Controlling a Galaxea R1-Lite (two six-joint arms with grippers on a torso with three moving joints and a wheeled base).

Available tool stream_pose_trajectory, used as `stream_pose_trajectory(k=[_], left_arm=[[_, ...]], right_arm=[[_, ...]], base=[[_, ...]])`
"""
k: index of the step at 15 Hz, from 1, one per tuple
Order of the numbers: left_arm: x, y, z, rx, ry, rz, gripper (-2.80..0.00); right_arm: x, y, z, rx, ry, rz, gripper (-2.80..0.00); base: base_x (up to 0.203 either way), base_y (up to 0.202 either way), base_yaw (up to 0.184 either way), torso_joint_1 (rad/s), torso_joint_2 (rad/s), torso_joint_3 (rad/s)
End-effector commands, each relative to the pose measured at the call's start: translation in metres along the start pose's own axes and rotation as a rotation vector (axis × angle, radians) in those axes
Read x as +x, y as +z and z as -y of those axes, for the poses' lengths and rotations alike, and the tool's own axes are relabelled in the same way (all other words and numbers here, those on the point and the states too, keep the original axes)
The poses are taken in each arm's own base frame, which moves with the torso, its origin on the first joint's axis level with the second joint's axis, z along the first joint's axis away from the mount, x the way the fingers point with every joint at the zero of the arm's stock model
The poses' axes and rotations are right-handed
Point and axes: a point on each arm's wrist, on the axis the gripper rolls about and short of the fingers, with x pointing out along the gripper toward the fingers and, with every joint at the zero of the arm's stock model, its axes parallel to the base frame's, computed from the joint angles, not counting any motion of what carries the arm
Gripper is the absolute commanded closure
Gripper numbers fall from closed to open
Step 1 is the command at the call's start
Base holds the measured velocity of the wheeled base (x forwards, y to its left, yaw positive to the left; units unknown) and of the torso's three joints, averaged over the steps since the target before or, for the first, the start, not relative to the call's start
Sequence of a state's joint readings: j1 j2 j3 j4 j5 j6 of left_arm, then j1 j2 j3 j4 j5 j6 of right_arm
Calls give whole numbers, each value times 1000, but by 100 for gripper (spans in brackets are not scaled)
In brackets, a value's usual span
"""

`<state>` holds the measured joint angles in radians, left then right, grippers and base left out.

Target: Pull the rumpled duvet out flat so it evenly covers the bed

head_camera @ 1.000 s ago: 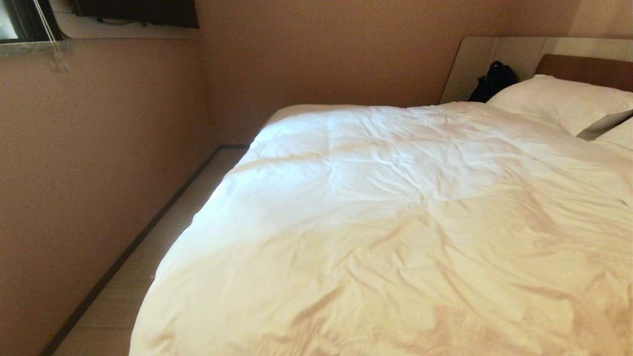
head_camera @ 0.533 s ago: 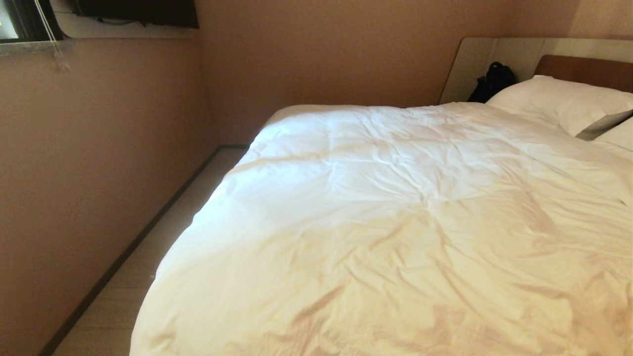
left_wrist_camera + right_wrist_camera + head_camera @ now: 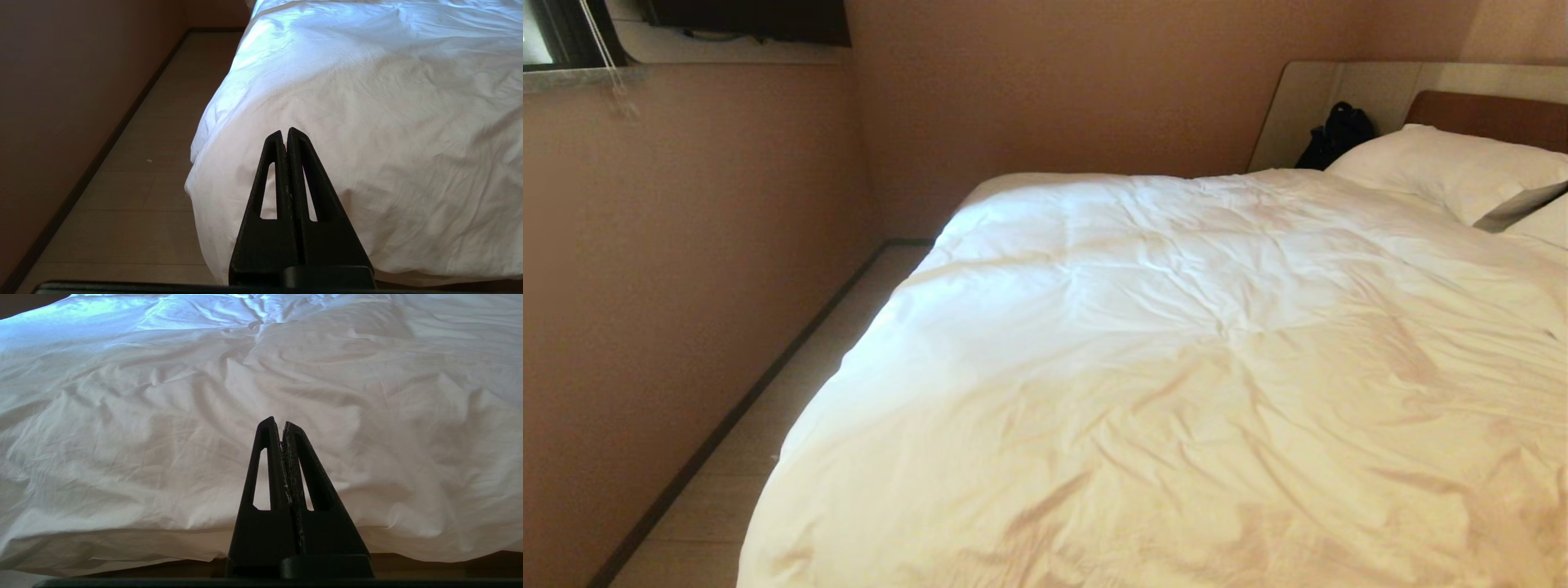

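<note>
The white puffy duvet [image 3: 1176,367] lies spread over the bed, wrinkled, reaching from the foot up to the pillows [image 3: 1454,167] and hanging over the left side. The brown headboard [image 3: 1494,118] shows at the far right. Neither arm appears in the head view. In the left wrist view my left gripper [image 3: 286,132] is shut and empty, held short of the duvet's [image 3: 367,102] foot corner. In the right wrist view my right gripper [image 3: 282,424] is shut and empty, facing the duvet's [image 3: 204,396] hanging foot edge, with the dark bed base [image 3: 449,567] below it.
A narrow strip of pale wood floor [image 3: 768,425] runs between the bed's left side and the tan wall [image 3: 670,286]. A black bag [image 3: 1335,135] sits beside the headboard. A window sill with a blind cord [image 3: 605,73] is at upper left.
</note>
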<state>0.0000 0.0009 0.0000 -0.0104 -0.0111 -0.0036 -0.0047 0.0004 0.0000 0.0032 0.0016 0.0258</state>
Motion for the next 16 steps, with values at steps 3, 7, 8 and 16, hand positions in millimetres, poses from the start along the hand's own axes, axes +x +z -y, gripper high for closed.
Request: stream_pose_trajectory(k=[3, 7, 8, 16], left_arm=[[0, 0, 0, 1, 0, 0, 0], [0, 0, 0, 1, 0, 0, 0], [0, 0, 0, 1, 0, 0, 0], [0, 0, 0, 2, 0, 0, 0]], right_arm=[[0, 0, 0, 0, 0, 1, 0], [0, 0, 0, 0, -1, 1, 0], [0, 0, 0, 0, 0, 1, 0], [0, 0, 0, 0, 0, 1, 0]], base=[[0, 0, 0, 0, 0, 0], [-4, 75, 0, 2, 4, 2], [-1, 187, 1, 4, 2, 2], [0, 198, 0, 3, 1, 1]])
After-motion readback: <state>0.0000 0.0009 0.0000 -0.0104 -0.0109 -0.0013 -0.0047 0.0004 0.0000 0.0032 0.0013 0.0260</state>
